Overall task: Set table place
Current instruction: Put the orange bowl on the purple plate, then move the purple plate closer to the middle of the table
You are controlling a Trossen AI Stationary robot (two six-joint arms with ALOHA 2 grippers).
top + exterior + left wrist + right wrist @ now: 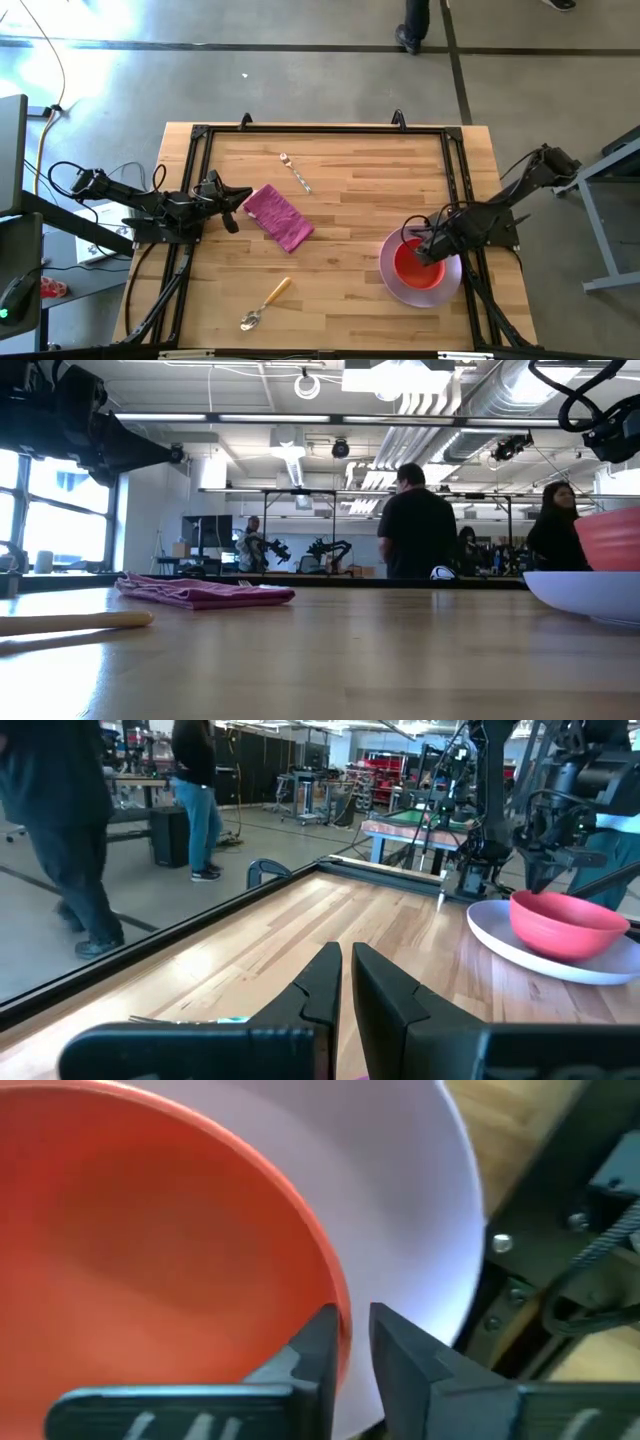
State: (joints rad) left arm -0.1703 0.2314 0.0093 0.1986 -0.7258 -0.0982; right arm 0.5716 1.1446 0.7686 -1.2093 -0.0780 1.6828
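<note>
A red bowl (pixel 412 268) (pixel 565 920) sits inside the pale lilac plate (pixel 392 287) (pixel 580 595) near the table's right edge. My right gripper (pixel 428 254) (pixel 350 1320) is over the bowl's far-right rim, slightly open. A magenta napkin (pixel 278 217) (pixel 200 592) lies flat left of centre. My left gripper (pixel 238 197) (pixel 346 955) hovers just left of it, shut and holding nothing. The silver fork (pixel 297 173) lies toward the far edge. The wooden-handled spoon (pixel 266 303) (pixel 70 622) lies near the near edge. My right gripper straddles the red bowl's rim (pixel 338 1305), one finger (pixel 312 1345) inside the bowl and the other (pixel 405 1355) outside, over the plate. The fingers come from above, slanting in from the table's right. Whether the bowl's base rests on the plate, I cannot tell.
A black metal frame (pixel 320 130) edges the tabletop, with rails along both sides near the arms. Bare wood lies between the napkin and the plate and across the table's centre. People stand in the room beyond the far edge (pixel 418 520).
</note>
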